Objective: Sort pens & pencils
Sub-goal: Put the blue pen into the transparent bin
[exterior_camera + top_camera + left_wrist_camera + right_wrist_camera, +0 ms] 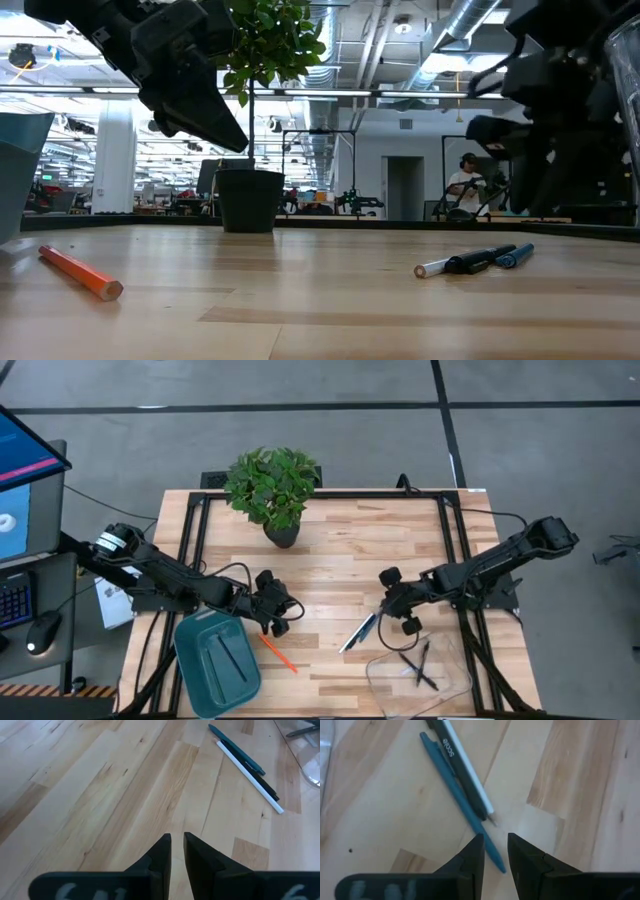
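Observation:
A blue pen, a black pen and a whitish pen lie side by side on the wooden table, right of centre. An orange pencil lies flat beside the teal tray, which holds one dark pencil. The clear tray holds a few dark pens. My left gripper hangs shut and empty above the table, just beyond the orange pencil. My right gripper is open a little, above the blue pen's far tip, touching nothing.
A potted plant stands at the table's far edge, left of centre. The three pens also show in the left wrist view and the low view. Bare wood lies between the two grippers. A person sits far off in the room.

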